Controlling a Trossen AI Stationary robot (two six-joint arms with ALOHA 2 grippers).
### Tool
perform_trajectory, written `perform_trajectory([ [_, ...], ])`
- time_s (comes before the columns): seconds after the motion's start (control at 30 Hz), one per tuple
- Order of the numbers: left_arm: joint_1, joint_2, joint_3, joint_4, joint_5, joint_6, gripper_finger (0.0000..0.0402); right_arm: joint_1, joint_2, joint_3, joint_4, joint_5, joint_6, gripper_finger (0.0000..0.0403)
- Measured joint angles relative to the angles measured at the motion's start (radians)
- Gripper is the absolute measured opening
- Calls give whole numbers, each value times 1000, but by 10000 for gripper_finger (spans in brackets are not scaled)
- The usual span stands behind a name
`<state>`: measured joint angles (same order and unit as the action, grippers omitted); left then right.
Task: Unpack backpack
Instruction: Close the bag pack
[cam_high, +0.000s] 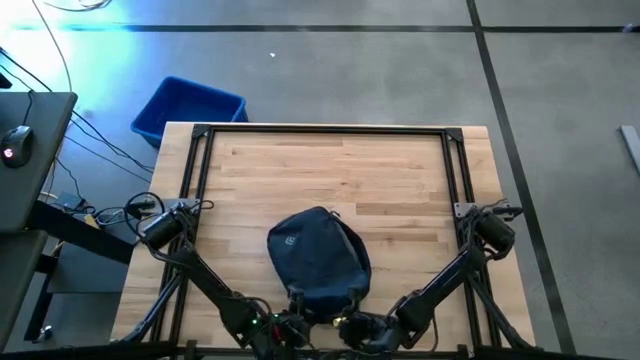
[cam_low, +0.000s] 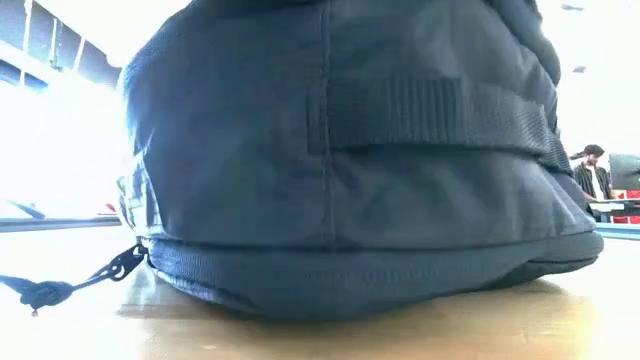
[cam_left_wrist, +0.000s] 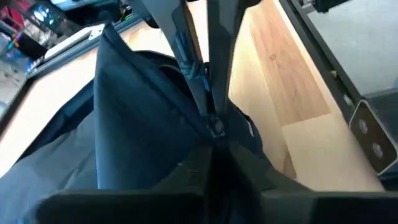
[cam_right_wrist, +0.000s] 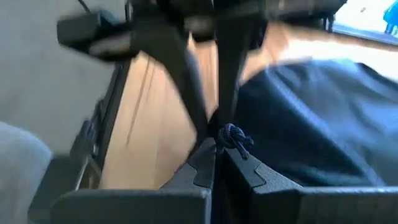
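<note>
We're at the opening step: the backpack (cam_high: 318, 262) sits zipped and rounded on the wooden table (cam_high: 340, 170), at the near edge, w/ both arms bent in on its near end. Nothing is out of it yet.

Left gripper (cam_left_wrist: 208, 121) is at that near end; in its wrist view the 2 fingers are pressed together on a fold of the bag's fabric by what looks like the zip line. We can't tell for sure if it has the slider or just cloth, the view is too tight. Right gripper (cam_right_wrist: 217, 142) is next to it, fingers pinched together right at a knotted blue zip-pull cord (cam_right_wrist: 234, 138); it looks held, or at least touching.

So we judge this as bracing + pulling: 1 claw anchors the bag, the other draws the zip. Next move calls for a steady pull along the zip's curve w/ the anchor side firm, else the soft bag just slides or bunches.
</note>
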<state>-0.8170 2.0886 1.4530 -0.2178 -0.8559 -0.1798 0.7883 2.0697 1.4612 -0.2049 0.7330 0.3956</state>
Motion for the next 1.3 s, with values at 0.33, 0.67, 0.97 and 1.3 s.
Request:
perform_trajectory([
  [0.33,-77,0,12,-232,8,-48,0,33,-12,1,-495,14,334,0],
  [0.67,-94,-19,10,-856,-169,-566,0,57,-11,-3,-356,-48,257,0],
  [0.97,-156,-83,126,-779,-197,-505,30,-43,19,-1,119,-62,-114,0],
  [1.3,-87,-65,43,-359,-81,-211,114,-74,19,-1,135,-110,-112,0],
])
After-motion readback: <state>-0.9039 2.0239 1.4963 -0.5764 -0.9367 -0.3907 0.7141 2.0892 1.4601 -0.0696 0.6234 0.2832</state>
